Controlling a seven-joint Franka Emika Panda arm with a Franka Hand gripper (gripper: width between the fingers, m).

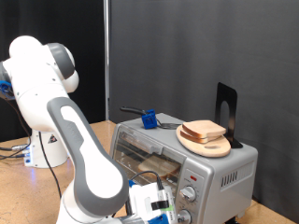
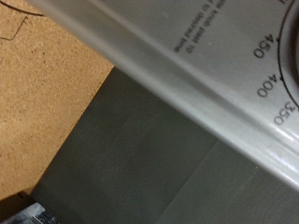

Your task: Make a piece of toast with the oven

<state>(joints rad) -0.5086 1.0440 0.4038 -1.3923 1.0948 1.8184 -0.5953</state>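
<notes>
Robot arm (image 1: 89, 163) fills the lower left of the exterior view, its claw (image 1: 161, 205) low in the frame against the oven (image 1: 192, 154) front, near the knobs (image 1: 189, 196). Whether the claw is clenched or released I cannot tell. Temperature marks show close in the wrist view, so the dial-setting step seems in hand. Inside the oven, behind the glass door, sits the piece of toast (image 1: 157, 164). More slices lie on a wooden board (image 1: 206, 142) atop the oven.

The arm (image 1: 89, 159) partly hides the oven's (image 1: 220, 173) lower front.
</notes>
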